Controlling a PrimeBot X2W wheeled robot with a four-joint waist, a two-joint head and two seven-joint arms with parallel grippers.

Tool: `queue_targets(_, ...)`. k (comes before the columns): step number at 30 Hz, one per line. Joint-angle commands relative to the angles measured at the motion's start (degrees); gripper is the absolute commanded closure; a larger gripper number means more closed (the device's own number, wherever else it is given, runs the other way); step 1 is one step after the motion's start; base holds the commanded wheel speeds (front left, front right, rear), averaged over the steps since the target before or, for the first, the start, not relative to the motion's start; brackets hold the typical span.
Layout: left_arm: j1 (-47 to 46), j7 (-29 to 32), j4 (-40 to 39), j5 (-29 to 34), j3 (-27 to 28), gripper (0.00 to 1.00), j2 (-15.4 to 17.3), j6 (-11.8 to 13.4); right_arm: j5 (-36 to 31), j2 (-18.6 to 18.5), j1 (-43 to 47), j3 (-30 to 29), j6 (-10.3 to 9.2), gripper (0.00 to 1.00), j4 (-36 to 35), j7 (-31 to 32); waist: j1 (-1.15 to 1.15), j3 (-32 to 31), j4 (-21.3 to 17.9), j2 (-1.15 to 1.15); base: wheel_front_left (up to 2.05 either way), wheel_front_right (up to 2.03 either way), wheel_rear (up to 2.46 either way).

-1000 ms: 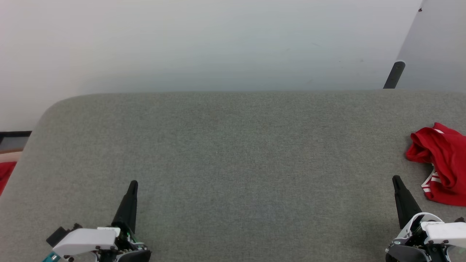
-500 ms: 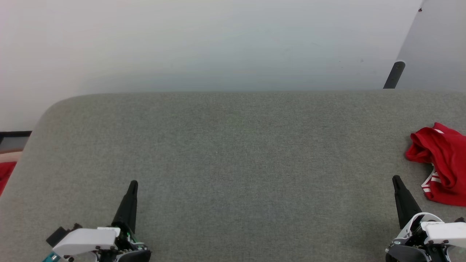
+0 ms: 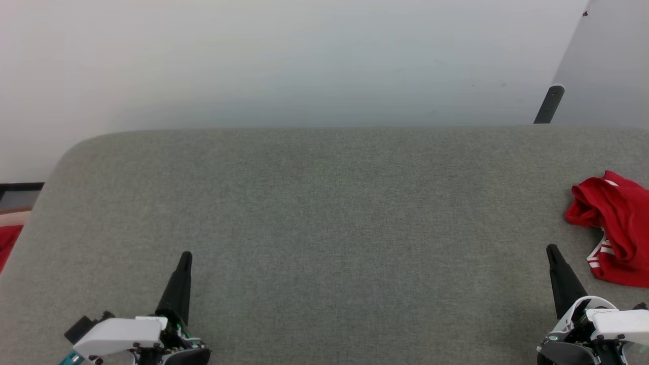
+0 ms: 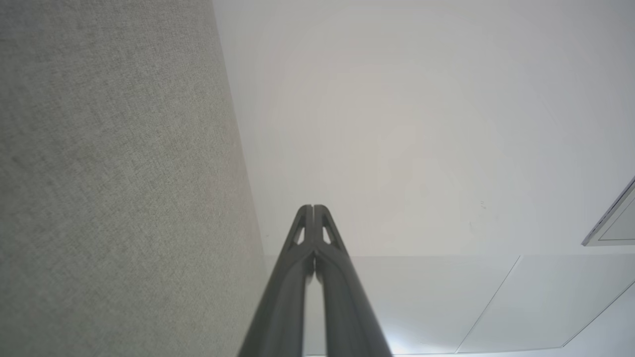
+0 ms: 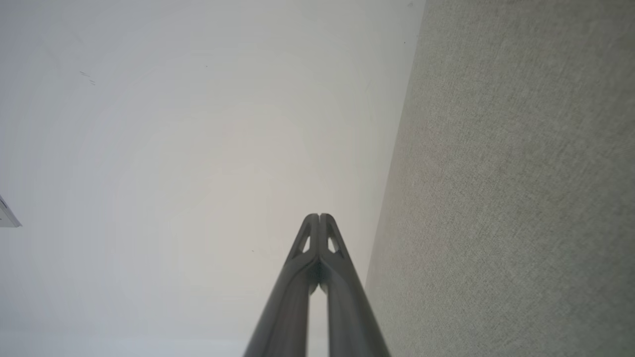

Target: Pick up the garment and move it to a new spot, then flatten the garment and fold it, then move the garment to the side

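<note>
left gripper [image 3: 185,255]: pressed together, nothing pinched. It is seen at the lower left of the head view, tip aimed at the far edge, over the near-left part of the bench [image 3: 324,213]. In the left wrist view the dark fingers [image 4: 290,297] are closed tip to tip, with grey bench fabric to one side and a pale wall [image 4: 397,124] beyond. It is not in contact with the bench.

right gripper [image 3: 551,248]: also pressed together, nothing held. It is seen at the lower right of the head view, over the near-right part of the bench. The closed tips are confirmed in the right wrist view.

garment [image 3: 616,223]: red, crumpled in a heap on the bench at the far right, cut off by the frame edge. It lies just beside and beyond the right gripper, not touched by it. White striped trim is seen on the heap's near-left side.

A dark post [image 3: 548,104] is seen behind the bench's far-right edge, and a red patch [image 3: 7,243] off the bench's left edge.
</note>
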Motion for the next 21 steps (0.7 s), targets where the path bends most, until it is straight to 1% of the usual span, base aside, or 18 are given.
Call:
queue_targets(1,-0.5,0.1,-0.1,-0.2,0.1,1.00,0.1,-0.3,0.2,0.2,-0.2,0.0,0.00,1.00,0.0,0.1,0.00,0.0,0.0,0.00,0.00,0.00,0.00)
queue_targets(21,-0.5,0.1,-0.1,-0.2,0.1,1.00,0.1,-0.3,0.2,0.2,-0.2,0.0,0.00,1.00,0.0,0.1,0.00,0.0,0.0,0.00,0.00,0.00,0.00)
